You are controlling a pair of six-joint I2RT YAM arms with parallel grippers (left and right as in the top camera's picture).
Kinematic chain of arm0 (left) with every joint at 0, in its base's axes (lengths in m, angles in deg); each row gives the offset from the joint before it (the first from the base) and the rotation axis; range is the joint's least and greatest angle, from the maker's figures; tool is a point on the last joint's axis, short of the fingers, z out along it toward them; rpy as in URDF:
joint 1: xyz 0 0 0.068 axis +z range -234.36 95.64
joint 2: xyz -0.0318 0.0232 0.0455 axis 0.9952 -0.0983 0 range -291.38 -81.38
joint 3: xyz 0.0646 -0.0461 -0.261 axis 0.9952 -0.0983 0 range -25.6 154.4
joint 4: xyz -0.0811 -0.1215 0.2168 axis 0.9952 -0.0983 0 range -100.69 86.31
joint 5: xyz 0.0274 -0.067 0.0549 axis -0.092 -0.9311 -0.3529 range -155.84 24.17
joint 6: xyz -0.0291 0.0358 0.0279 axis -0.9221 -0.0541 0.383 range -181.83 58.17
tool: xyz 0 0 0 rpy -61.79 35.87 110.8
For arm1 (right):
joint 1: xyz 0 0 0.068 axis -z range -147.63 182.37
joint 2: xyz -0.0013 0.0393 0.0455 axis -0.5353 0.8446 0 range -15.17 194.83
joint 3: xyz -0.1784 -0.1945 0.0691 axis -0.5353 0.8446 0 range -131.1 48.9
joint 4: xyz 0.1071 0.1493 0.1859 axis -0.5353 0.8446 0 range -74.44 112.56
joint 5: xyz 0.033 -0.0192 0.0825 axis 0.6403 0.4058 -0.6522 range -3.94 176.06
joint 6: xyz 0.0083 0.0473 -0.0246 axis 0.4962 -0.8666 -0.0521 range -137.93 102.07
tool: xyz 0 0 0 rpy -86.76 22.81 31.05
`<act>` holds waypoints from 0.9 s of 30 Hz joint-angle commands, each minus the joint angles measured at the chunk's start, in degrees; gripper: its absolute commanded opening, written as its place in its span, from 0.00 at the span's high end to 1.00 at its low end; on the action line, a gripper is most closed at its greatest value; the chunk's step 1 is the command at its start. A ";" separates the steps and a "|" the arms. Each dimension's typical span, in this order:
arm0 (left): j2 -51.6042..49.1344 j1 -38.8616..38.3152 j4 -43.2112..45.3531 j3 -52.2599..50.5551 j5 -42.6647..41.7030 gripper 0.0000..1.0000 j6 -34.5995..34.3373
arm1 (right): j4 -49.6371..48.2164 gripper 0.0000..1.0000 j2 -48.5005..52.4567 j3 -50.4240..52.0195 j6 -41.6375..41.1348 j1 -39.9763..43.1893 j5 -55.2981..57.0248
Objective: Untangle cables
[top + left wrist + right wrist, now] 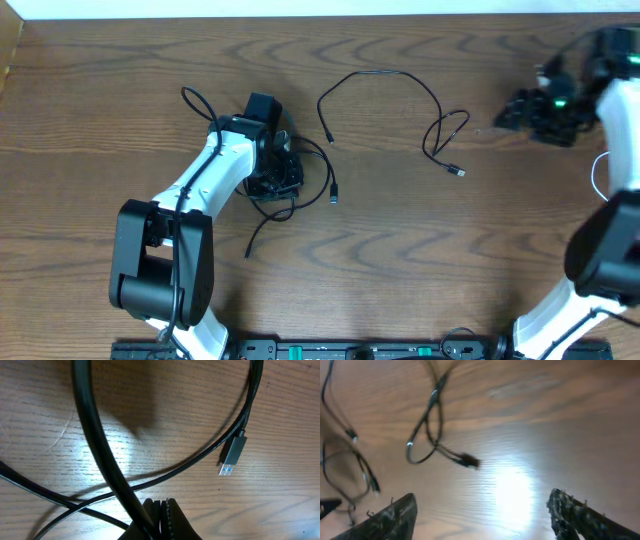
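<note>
A black cable (262,226) lies in a loose tangle at the table's left middle, with a plug end (333,197). My left gripper (277,180) is down on this tangle. In the left wrist view its jaws (162,512) are shut on a strand of the black cable (100,440), and a USB plug (231,455) lies on the wood beyond. A second black cable (385,72) lies apart in the middle, with a small loop (445,130). My right gripper (510,112) is open and empty at the far right; its view (487,520) shows that loop (427,425).
A white cable (596,175) curves at the right edge beside the right arm. The left arm's own black wire (195,100) loops behind its wrist. The wooden table's far edge (320,16) meets a white wall.
</note>
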 commanded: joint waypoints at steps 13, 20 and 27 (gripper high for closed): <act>0.96 -0.20 -0.63 -0.35 -0.07 0.92 0.96 | -13.33 0.66 11.67 0.35 -7.34 -14.40 -0.04; 0.96 -0.20 -0.61 -0.35 -0.07 0.92 0.96 | -14.08 0.99 7.02 -3.85 -3.45 -15.80 -11.93; 0.96 -0.20 -0.68 -0.35 -0.07 0.92 0.96 | -17.64 0.99 -3.96 -15.85 -2.95 -12.90 -14.60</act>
